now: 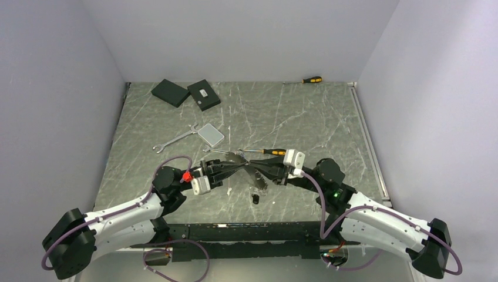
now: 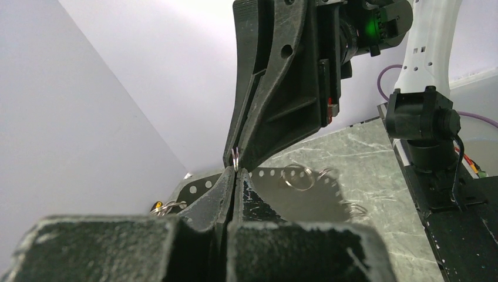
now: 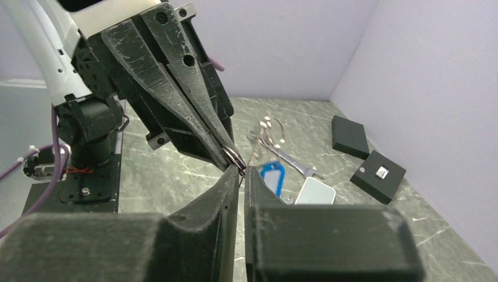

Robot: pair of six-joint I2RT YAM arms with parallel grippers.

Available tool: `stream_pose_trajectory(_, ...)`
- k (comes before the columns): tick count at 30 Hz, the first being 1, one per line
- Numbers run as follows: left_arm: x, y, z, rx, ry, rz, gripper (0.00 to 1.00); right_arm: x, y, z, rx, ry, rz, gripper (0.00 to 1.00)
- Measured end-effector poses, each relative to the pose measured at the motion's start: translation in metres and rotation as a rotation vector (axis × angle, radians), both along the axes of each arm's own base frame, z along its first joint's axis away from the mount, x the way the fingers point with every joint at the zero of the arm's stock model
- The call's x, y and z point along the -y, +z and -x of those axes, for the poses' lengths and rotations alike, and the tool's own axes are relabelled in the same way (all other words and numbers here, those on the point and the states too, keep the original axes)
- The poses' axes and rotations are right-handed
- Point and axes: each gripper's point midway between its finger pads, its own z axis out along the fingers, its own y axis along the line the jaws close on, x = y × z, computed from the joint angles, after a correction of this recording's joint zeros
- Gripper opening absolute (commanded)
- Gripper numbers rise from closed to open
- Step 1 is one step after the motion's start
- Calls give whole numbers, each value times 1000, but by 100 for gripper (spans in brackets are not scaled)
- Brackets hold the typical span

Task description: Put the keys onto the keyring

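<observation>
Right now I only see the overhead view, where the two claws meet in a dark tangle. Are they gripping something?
Observer: Yes. The right wrist view shows a small metal ring pinched at the tips of the left gripper.
Operator: And the other claw?
Observer: The left wrist view shows the right gripper shut on that same ring.
Operator: Any keys nearby?
Observer: A blue key fob shows just beyond the fingertips; I can't tell whether it's attached to anything.
</observation>
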Motion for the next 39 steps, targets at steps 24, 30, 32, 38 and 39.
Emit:
stream_pose_trajectory(24,-10,-21,-1,-118,49,-149,30,-3,-47,-32,-13,-116,272,0)
stream_pose_trajectory(30,-1,-48,-16,-225,78,-266,29,1,-61,-39,1,-158,337,0)
stream_pose_trajectory(32,3,-55,-22,-254,93,-294,30,2,-64,-41,12,-172,355,0)
stream_pose_trajectory(38,0,-62,-37,-304,170,-322,32,1,-77,-39,49,-191,425,0)
stream_pose_trajectory(39,0,-62,-39,-312,180,-328,32,1,-78,-39,55,-192,432,0)
